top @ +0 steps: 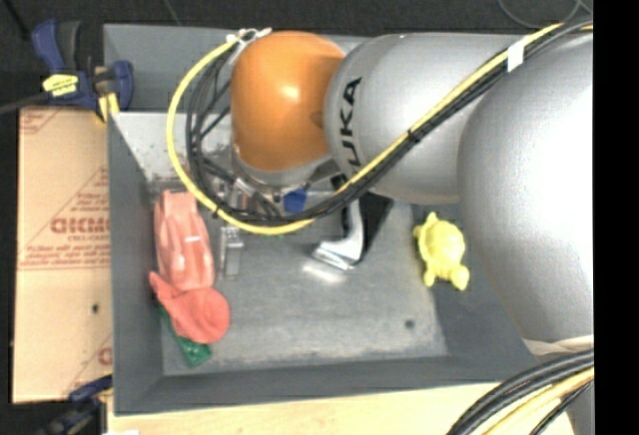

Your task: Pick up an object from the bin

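We log the gripper just right of a pink packet hugging the bin's left wall. We cannot tell its grip. Open floor lies near-centre.

Reaches in from the right edge as a fat silver arm, tips down at the orange wrist cover upper middle, wears looped yellow and black cables, pokes the gripper down left of centre.
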